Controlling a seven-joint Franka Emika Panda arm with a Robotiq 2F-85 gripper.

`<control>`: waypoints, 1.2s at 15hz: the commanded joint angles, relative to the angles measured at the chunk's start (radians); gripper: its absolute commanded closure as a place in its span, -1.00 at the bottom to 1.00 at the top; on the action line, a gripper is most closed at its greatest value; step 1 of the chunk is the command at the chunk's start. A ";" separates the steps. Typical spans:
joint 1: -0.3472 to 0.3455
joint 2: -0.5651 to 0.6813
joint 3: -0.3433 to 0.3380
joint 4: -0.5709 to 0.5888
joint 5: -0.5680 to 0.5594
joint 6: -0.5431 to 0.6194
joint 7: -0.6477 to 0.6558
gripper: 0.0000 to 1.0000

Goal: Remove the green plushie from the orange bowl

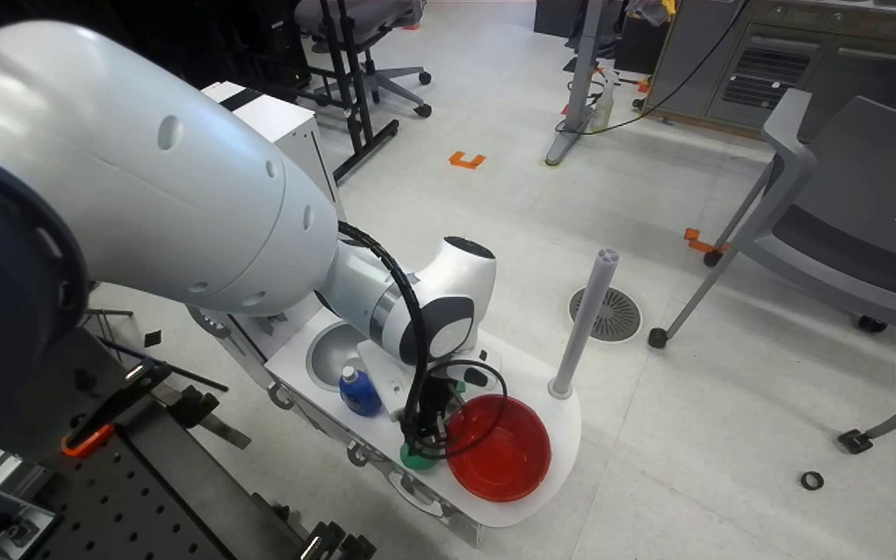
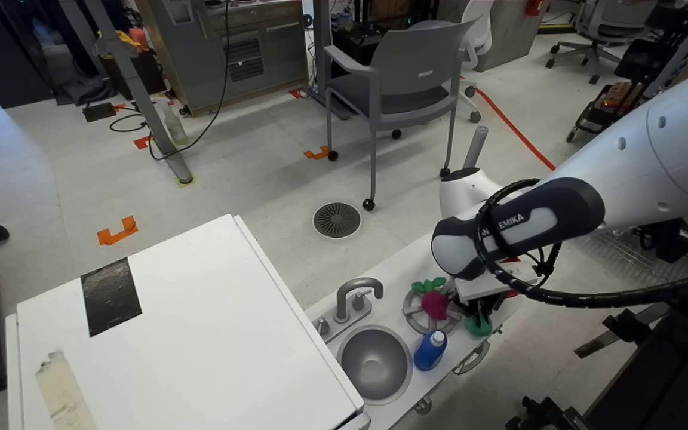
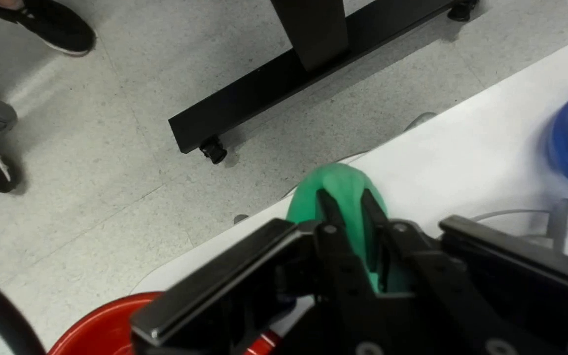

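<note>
The green plushie [image 3: 336,180] is a rounded, soft lump at the long edge of the white counter. It also shows in both exterior views [image 1: 415,457] [image 2: 479,326]. My gripper [image 3: 349,204] points down and its two black fingers are shut on the plushie, pinching a fold of it. I cannot tell whether the plushie touches the counter. The orange bowl [image 1: 509,455], glossy red-orange, stands beside the plushie at the rounded counter end. Its rim shows at the lower left of the wrist view [image 3: 99,320]. In an exterior view the wrist hides most of the bowl [image 2: 511,292].
A blue bottle [image 2: 430,352] with a white cap stands near the grey sink basin [image 2: 375,365]. A pink item [image 2: 435,306] with green leaves lies on a grey burner ring close to the gripper. A grey faucet [image 2: 344,301] and an upright grey post [image 1: 586,327] rise from the counter.
</note>
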 commanded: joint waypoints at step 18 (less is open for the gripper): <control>0.094 -0.125 -0.002 -0.052 -0.030 -0.047 0.038 -1.00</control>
